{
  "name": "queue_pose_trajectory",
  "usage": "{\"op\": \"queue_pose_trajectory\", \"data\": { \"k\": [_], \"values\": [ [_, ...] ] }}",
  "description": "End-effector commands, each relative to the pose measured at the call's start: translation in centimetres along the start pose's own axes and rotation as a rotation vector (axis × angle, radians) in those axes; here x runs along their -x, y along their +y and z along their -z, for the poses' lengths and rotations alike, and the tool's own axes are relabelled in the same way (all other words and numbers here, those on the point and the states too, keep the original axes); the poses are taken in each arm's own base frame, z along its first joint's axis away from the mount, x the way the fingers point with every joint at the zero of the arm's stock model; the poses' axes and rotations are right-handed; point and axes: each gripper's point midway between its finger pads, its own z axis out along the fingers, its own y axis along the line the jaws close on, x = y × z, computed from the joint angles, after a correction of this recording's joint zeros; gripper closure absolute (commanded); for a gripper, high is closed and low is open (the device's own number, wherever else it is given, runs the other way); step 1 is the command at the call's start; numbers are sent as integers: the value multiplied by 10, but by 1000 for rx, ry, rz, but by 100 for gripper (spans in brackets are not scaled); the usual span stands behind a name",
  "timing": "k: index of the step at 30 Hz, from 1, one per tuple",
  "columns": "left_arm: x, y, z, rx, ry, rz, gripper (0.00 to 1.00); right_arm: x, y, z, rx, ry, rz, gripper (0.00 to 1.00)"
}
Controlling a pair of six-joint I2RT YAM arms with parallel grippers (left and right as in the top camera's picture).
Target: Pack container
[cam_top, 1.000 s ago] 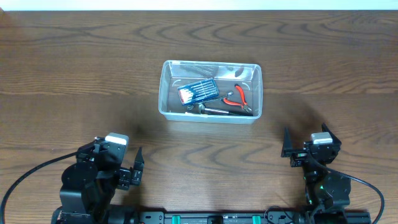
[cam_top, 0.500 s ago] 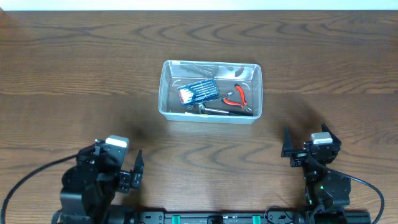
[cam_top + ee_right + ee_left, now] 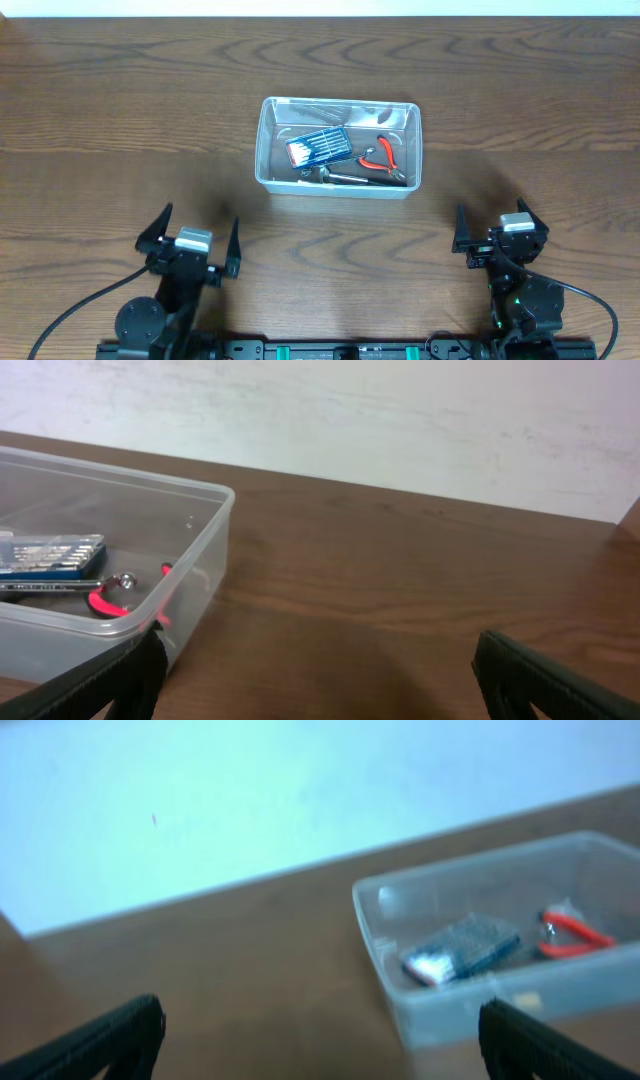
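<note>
The container stands at the middle of the table, well apart from both arms. It holds a blue bit case, red-handled pliers and a metal tool, possibly a wrench. The left gripper and the right gripper sit at the near edge, both spread wide and empty.

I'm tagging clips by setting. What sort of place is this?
Probably a robotics test bench: a wood-grain table against a plain white wall, a clear container holding red-handled pliers, and the left gripper and right gripper at the near edge.
</note>
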Motion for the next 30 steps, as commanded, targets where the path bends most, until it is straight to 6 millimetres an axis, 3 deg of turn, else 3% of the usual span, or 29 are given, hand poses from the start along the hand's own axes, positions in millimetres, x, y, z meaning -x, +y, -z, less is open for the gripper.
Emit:
{"op": "queue_pose_trajectory", "data": {
  "k": [1,7,14,21,30],
  "values": [
    [-8,5,-13,45,-54,9,2,-1,-2,0,-7,-4,3,1],
    [-33,17,-29,143,-108,11,2,-1,-2,0,-7,-4,3,1],
    [-83,18,-34,164,43,185,2,-1,-2,0,-7,-4,3,1],
    [-95,22,-32,188,79,289,1,-1,-2,0,-7,-4,3,1],
    [-94,14,-33,150,79,291,2,-1,-2,0,-7,-4,3,1]
  ]
}}
